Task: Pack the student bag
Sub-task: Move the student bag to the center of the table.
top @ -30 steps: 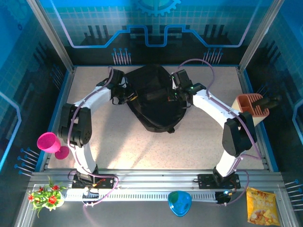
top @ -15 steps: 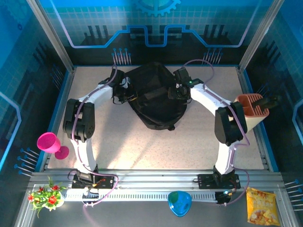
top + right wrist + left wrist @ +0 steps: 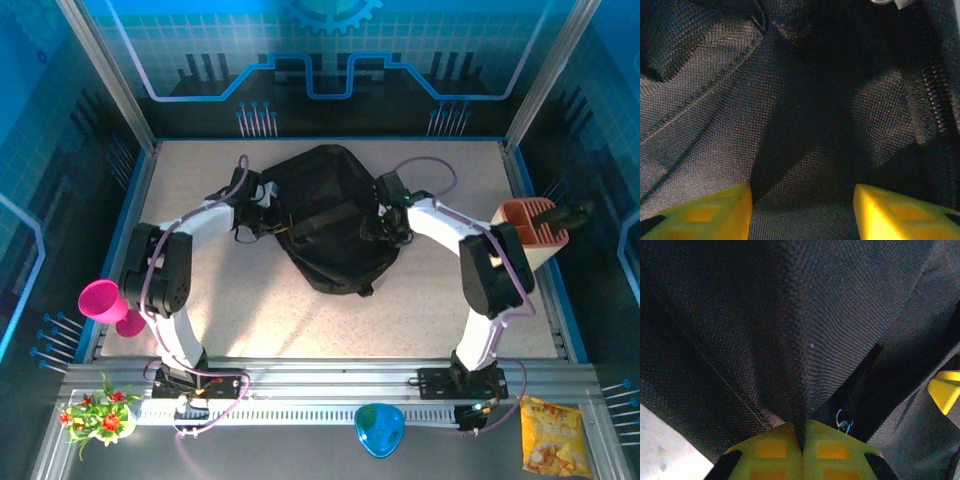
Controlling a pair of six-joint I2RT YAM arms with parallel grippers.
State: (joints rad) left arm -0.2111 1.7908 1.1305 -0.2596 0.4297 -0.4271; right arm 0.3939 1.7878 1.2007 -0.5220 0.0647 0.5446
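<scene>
Pinching a fold of the student bag, upper-middle of the overhead frame on the tabletop, with my clenched left end effector to tent it up, right end effector released beside the zipper, probably hunting the opening.

the student bag sits toward 12 on the tabletop; goblet out at 9, holder at 3, snack bag at 5, bowl at 6, flowers at 7
</scene>
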